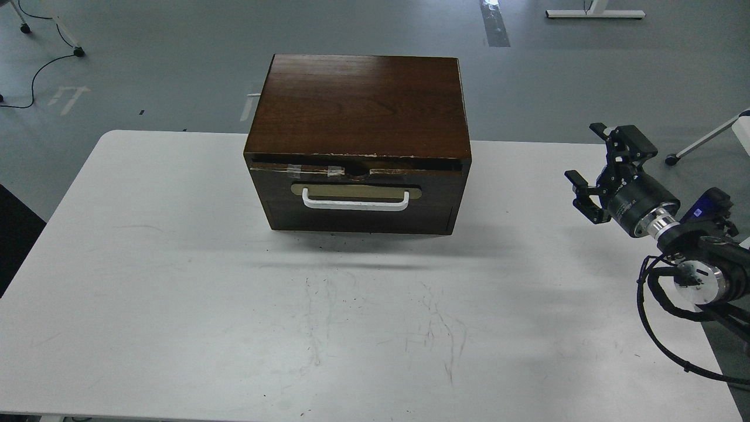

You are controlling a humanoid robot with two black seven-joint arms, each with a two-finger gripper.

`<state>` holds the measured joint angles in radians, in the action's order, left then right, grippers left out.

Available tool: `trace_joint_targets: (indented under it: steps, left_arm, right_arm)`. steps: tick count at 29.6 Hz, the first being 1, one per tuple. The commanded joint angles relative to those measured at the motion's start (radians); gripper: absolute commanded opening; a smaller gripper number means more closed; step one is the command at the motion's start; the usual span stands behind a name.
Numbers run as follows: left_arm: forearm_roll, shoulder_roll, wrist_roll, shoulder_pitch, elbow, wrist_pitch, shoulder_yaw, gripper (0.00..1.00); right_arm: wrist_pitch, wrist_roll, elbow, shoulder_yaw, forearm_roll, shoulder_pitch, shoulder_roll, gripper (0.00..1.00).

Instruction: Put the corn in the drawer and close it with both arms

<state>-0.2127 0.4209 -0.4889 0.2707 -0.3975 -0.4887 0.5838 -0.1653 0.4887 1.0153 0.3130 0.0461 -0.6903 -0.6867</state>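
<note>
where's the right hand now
In the head view the right hand hangs open and empty over the table's right edge, well right of the cabinet and its shut drawer.

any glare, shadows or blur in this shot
Head view: sharp overall, with no motion blur. Soft sheen on the cabinet top; a shadow falls on the white table in front of the drawer. The right end effector is dark but its open fingers are distinguishable.
</note>
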Motion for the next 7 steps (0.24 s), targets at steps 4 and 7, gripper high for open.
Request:
trace_joint_targets:
  steps: [4,7]
  left_arm:
    - [-0.007,-0.287,0.000,0.022,0.009,0.163,-0.071,1.00]
    - [-0.007,-0.392,0.000,0.024,0.009,0.260,-0.131,1.00]
  right_arm:
    - [0.000,0.000,-0.021,0.093,-0.002,0.000,0.003,1.00]
    - [0.000,0.000,-0.026,0.126,-0.002,-0.002,0.003,1.00]
